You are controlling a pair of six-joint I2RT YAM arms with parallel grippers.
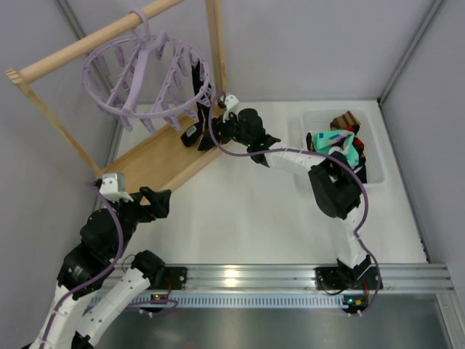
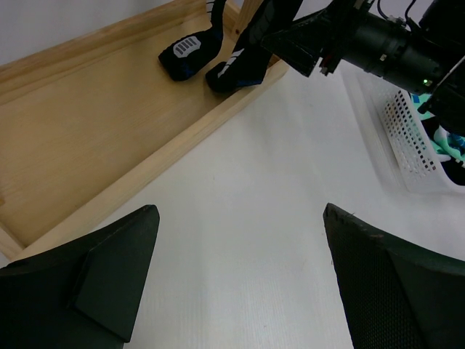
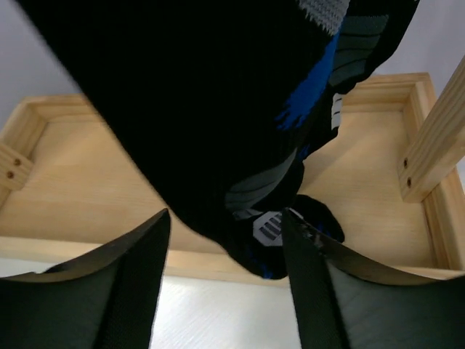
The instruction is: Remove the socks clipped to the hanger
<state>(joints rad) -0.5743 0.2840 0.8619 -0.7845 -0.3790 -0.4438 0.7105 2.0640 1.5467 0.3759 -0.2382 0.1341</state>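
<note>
White table (image 1: 247, 211) | white bin (image 1: 314, 116): teal sock (image 1: 341, 143), brown sock (image 1: 346, 120) | hanger (image 1: 109, 102): black socks (image 1: 197, 109)

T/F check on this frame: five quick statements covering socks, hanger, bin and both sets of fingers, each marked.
1. The left fingers stand open and hold nothing. True.
2. Every sock is off the hanger. False: black socks hang from it.
3. The bin already holds socks. True: a teal sock and a brown striped sock lie in it.
4. The right fingers hover over the bin. False: they flank one of the black socks under the hanger.
5. The hanger lies flat on the table. False: it hangs from the wooden rod.
</note>
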